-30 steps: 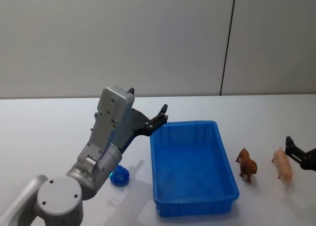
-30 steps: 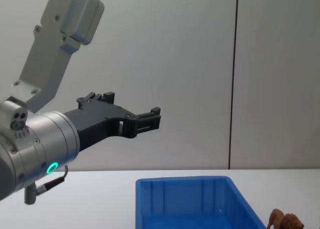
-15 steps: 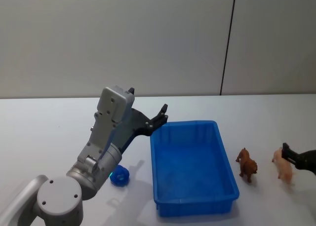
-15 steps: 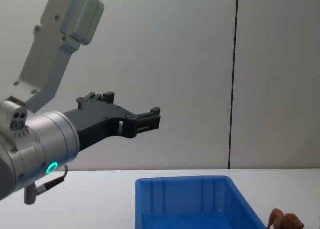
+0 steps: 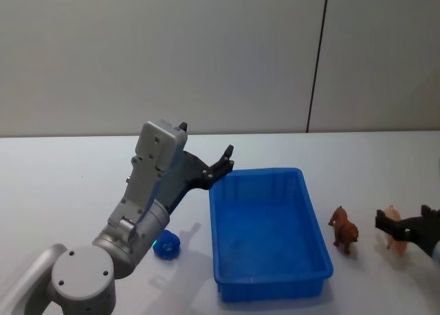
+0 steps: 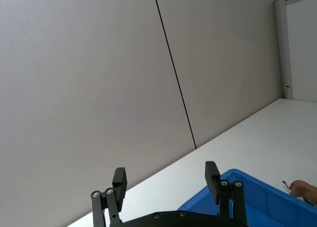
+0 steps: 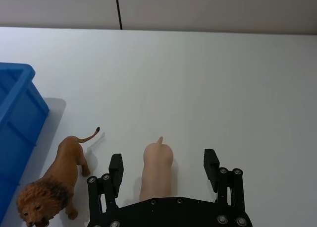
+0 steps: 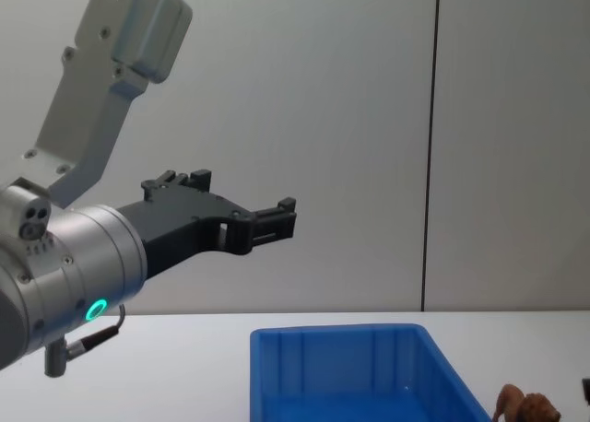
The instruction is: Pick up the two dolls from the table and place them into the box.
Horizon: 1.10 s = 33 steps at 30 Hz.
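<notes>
The pale pink pig doll (image 7: 157, 168) stands on the white table (image 7: 237, 88) between the open fingers of my right gripper (image 7: 164, 167), which straddles it without closing. In the head view the pig (image 5: 396, 242) is partly hidden behind that gripper (image 5: 404, 223). The reddish-brown lion doll (image 5: 343, 229) stands between the pig and the blue box (image 5: 271, 290), also seen as lion (image 7: 52, 185) beside the box (image 7: 15, 113). My left gripper (image 5: 223, 164) hangs open and empty in the air over the box's far left corner, seen side-on (image 8: 277, 215).
A grey panelled wall (image 5: 206, 53) rises behind the table. The left arm's large grey body (image 5: 148, 191) stands left of the box. Bare white tabletop lies to the right of the pig and beyond both dolls.
My right gripper has slid in from the right edge toward the pig and now straddles it. The left arm, the box and the lion have not moved.
</notes>
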### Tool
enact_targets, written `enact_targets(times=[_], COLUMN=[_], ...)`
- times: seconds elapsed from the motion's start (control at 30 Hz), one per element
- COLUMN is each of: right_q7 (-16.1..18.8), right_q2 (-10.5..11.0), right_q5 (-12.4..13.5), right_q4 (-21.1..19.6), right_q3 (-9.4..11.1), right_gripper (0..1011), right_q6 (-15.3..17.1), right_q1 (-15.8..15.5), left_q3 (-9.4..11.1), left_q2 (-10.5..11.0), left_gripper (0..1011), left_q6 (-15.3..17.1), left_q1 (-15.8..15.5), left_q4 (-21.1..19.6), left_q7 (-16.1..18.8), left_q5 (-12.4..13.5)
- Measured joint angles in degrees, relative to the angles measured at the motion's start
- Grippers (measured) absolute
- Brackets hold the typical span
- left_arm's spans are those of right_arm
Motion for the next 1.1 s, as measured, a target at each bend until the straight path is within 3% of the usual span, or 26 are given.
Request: enact_targets(times=[0.5, 0.73, 1.1], right_q7=[0.75, 0.88, 0.97], right_q2=[-2.57, -3.08, -3.49], right_q5=[-0.56, -0.74, -0.86], right_q4=[6.94, 8.34, 9.46], right_q3=[-1.04, -1.26, -1.42], right_gripper=[1001, 861, 515], right_q6=[1.17, 1.47, 1.6], right_q1=[4.12, 4.91, 5.54], left_q3=[0.0, 0.0, 0.0], left_q2=[0.0, 0.0, 0.0], left_gripper=[1001, 1001, 1001], left_q6=[0.0, 0.0, 0.0], left_q1=[0.0, 0.0, 0.0], left_q4=[0.0, 0.0, 0.0], left_q7=[0.0, 0.01, 0.0], left_q5=[0.0, 0.0, 0.0])
